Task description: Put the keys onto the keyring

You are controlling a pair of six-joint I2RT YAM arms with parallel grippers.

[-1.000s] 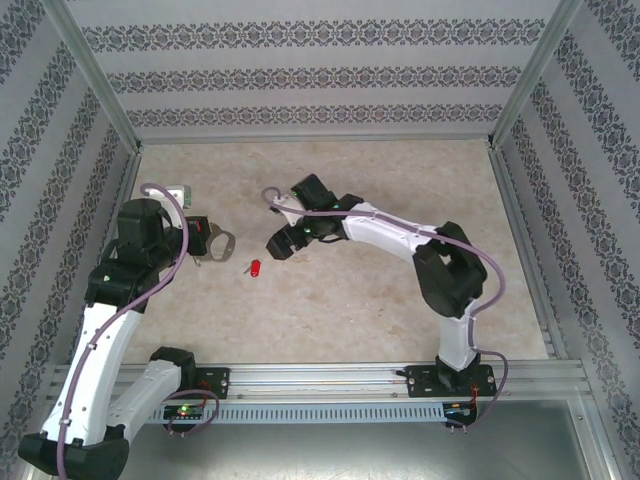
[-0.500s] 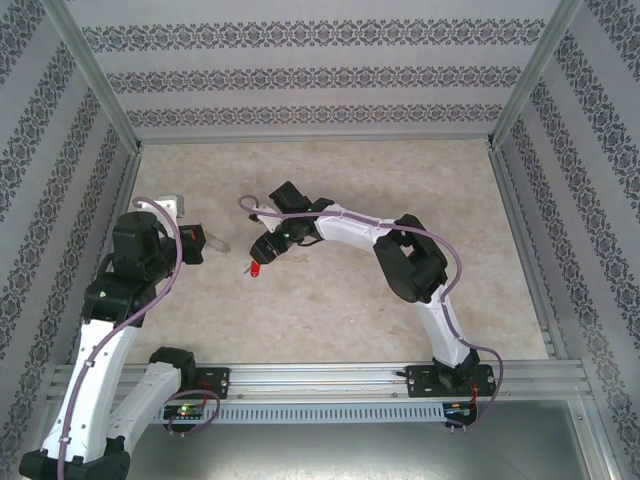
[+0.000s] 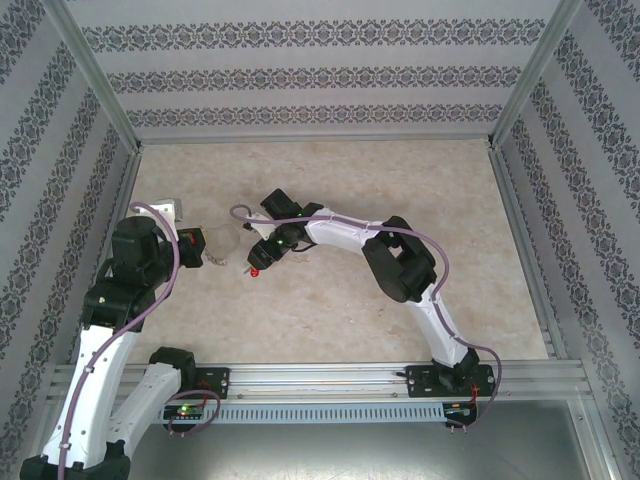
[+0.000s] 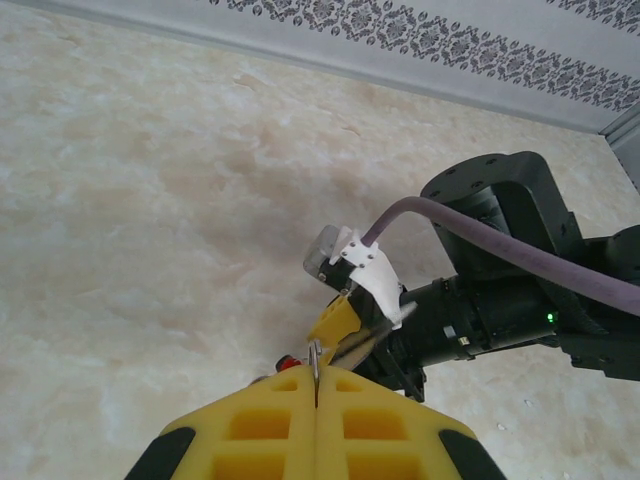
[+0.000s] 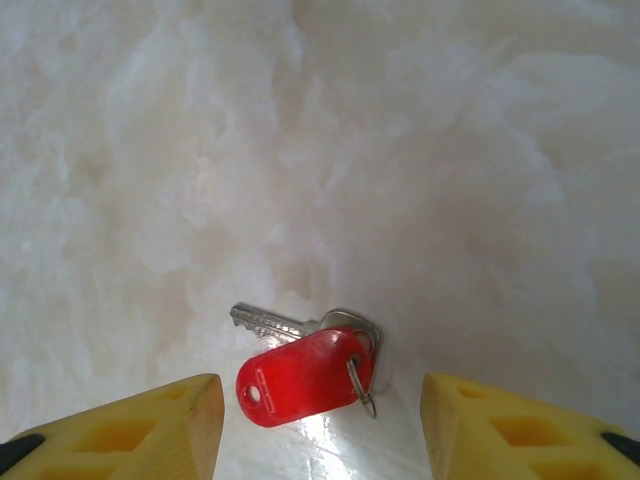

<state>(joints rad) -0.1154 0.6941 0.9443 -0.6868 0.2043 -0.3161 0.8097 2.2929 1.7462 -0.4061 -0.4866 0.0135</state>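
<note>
Right arm [image 3: 400, 265] folded sharply at the elbow, forearm stretched leftward across the table [image 3: 330, 330]; right gripper [image 5: 318, 405] pitched down over the keys [image 5: 303, 375], jaws apart, one pad on either side of the red tag, neither touching it; keys lie flat on the table left of centre, near the keyring [image 3: 218, 256]; left arm [image 3: 110, 300] rises along the left side, wrist turned rightward; left gripper [image 4: 315, 390] clenched on the keyring, thin metal sliver protruding between the pads.
</note>
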